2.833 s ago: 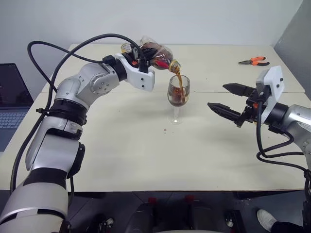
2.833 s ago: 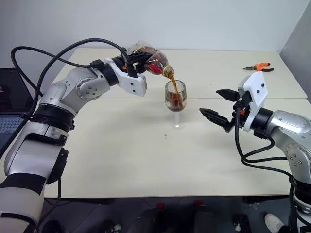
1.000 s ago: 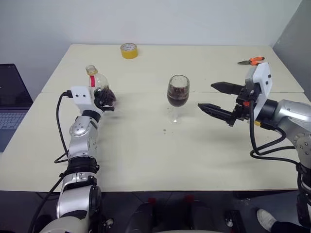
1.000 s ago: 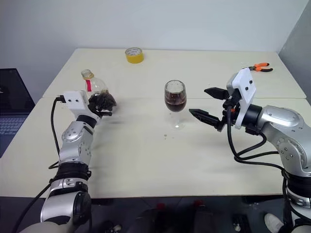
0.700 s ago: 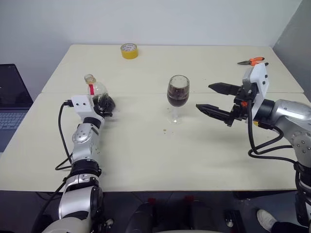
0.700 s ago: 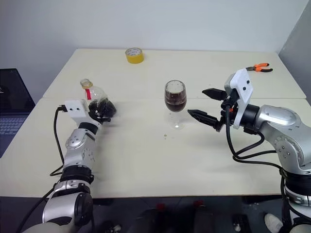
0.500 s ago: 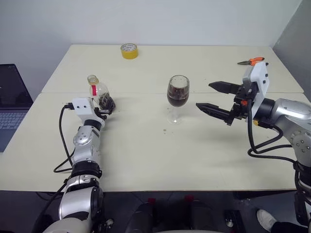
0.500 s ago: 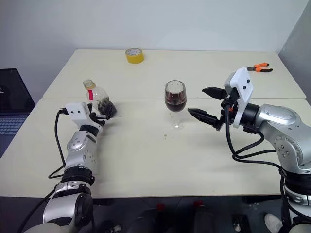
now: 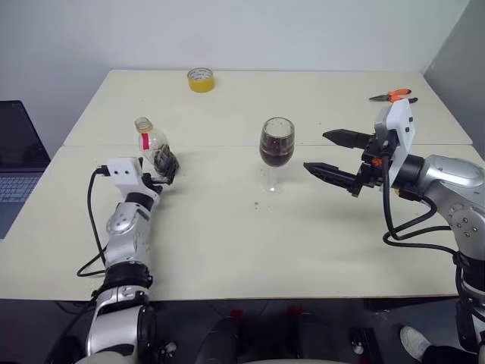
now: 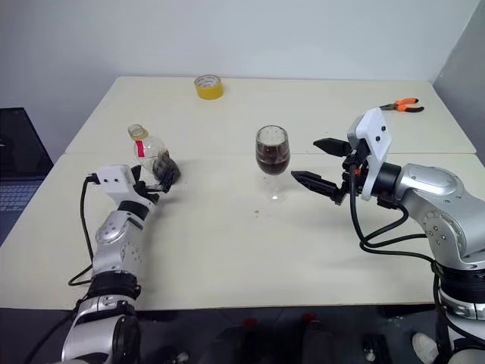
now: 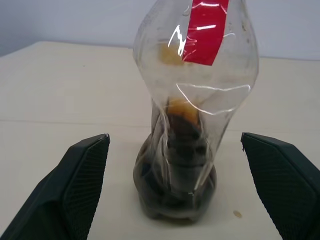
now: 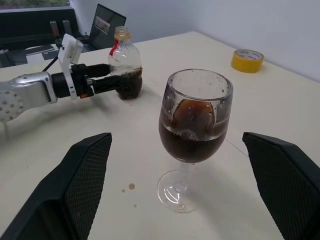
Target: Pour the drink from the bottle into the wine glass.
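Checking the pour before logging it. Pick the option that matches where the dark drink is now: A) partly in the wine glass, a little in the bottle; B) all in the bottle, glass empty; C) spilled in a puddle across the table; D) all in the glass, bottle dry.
A: the wine glass is about half full of dark drink, and the bottle holds a little at its base.

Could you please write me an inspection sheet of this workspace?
Surface: table, small drops near the glass foot.
Job's things: bottle upright, dented, a little drink left; wine glass about half full of drink.
Clutter: tape roll; pliers.
Grippers: left gripper open, fingers either side of the bottle; right gripper open, beside the glass.
Cables: black, along both arms.
Surroundings: laptop at the robot's left.
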Tool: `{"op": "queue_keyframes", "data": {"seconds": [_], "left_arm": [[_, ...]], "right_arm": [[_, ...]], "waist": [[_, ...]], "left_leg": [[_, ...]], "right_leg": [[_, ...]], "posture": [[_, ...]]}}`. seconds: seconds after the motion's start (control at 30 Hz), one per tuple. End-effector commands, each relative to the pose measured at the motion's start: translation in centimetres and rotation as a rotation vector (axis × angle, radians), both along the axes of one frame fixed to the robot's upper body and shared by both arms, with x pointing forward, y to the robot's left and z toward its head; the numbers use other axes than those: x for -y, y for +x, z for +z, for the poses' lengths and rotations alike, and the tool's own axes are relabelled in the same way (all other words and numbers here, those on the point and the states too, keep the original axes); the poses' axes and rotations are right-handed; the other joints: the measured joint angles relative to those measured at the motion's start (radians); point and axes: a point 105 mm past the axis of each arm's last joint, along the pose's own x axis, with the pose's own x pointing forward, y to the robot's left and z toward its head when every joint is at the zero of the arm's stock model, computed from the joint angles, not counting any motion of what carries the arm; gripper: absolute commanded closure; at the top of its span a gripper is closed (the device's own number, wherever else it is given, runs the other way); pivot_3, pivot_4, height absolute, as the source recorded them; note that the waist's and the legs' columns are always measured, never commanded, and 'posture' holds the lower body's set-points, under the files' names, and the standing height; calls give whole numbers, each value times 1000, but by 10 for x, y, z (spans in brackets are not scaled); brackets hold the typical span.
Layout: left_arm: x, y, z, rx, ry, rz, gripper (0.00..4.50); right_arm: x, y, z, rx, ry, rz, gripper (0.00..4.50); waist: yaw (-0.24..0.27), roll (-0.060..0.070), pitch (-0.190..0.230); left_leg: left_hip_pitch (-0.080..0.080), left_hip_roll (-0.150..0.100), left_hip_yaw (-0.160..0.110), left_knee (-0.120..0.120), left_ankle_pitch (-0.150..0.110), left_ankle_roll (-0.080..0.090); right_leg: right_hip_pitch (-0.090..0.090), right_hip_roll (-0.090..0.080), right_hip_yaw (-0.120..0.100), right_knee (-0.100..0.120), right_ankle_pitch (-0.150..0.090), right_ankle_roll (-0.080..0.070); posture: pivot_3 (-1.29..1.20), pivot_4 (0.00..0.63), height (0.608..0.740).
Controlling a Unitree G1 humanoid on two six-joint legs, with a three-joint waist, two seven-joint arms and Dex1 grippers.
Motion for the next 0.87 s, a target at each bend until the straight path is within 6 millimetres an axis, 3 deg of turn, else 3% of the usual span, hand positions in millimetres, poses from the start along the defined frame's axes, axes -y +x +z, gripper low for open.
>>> {"op": "queue_keyframes", "data": {"seconds": [0.03, 0.27, 0.53, 0.6, 0.73, 0.87], "left_arm": [[-13, -19, 30, 61, 13, -28, 24], [-23, -69, 62, -119, 133, -304, 24], [28, -105, 142, -153, 288, -711, 24], [32, -108, 145, -172, 310, -742, 24], [58, -128, 156, -226, 317, -979, 24], [55, -127, 157, -232, 306, -992, 24]], "right_arm": [[5, -2, 15, 69, -4, -9, 0], [19, 2, 20, 79, -32, -48, 0], [29, -5, 14, 54, -98, 25, 0], [30, -6, 14, 56, -106, 42, 0], [24, -14, 12, 62, -126, 148, 0], [22, -12, 17, 84, -122, 167, 0]], "waist": [[-5, 0, 0], [-9, 1, 0], [8, 1, 0], [4, 2, 0], [-4, 4, 1], [-8, 4, 1]], "left_leg": [[0, 0, 0, 0, 0, 0], [0, 0, 0, -1, 0, 0], [1, 0, 0, -1, 0, 0], [2, 0, 1, -2, 0, 0], [4, 1, 3, -4, 0, 0], [5, 1, 4, -4, 0, 0]], "right_leg": [[0, 0, 0, 0, 0, 0], [0, 0, 1, -1, 0, 0], [1, 1, 1, -1, 0, 0], [1, 1, 2, -1, 0, 0], [1, 2, 3, -1, 0, 0], [2, 1, 4, -1, 0, 0]], "posture": [[0, 150, 740], [0, 150, 740], [0, 150, 740], [0, 150, 740], [0, 150, 740], [0, 150, 740]]}}
